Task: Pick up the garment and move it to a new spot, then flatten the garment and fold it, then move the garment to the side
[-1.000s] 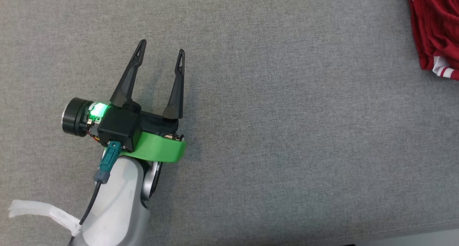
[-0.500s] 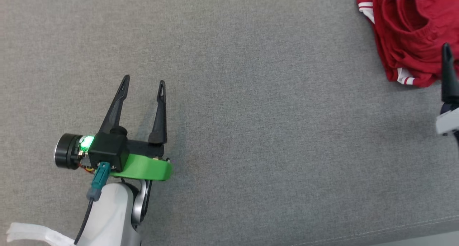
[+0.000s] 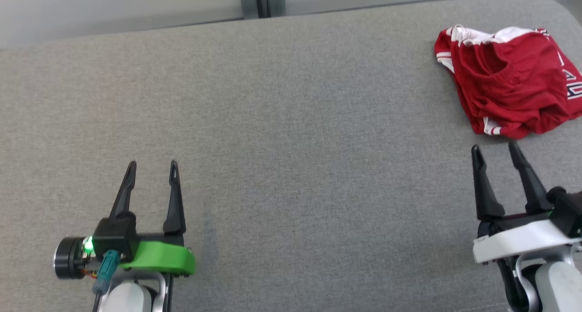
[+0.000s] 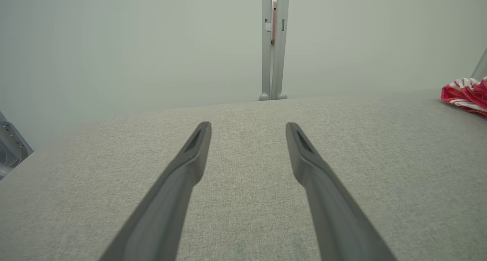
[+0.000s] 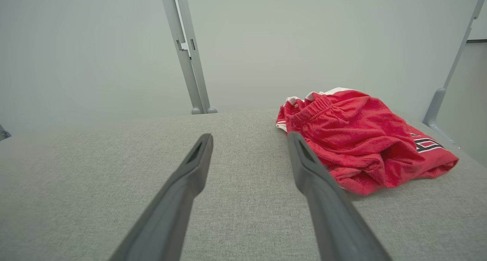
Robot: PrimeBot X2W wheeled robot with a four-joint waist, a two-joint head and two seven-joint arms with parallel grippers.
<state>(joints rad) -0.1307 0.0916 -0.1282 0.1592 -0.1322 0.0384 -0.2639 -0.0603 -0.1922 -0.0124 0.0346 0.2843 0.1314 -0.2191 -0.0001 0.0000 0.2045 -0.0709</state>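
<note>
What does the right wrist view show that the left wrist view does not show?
Right wrist view: the red shorts nearly whole, with elastic waistband and lettering, near the open right gripper. Left wrist view: the open left gripper, a metal part at the left edge. Both: the grey fabric surface, the pale wall, the grey post, part of the shorts.

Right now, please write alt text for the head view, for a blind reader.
A crumpled red garment lies at the far right of a grey fabric surface. The left gripper and the right gripper sit at the bottom corners, open and empty.
</note>
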